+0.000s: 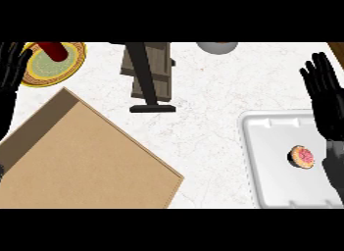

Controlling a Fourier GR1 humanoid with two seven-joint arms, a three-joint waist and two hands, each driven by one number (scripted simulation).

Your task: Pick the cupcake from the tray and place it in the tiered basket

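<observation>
Glossy black left robot hand point(2, 73), long slender fingers point(9, 55); right robot hand point(333, 105) alike, dark grey forearm point(339, 169)

One cupcake point(302, 157), one tray point(272, 147), one tiered basket point(160, 61), one plate point(55, 68), one cardboard box point(80, 157).

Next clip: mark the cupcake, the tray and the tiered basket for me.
cupcake point(302, 156), head view, on its pink top.
tray point(276, 147), head view, bare white floor left of the cupcake.
tiered basket point(160, 61), head view, wooden shelf near its right edge.
</observation>
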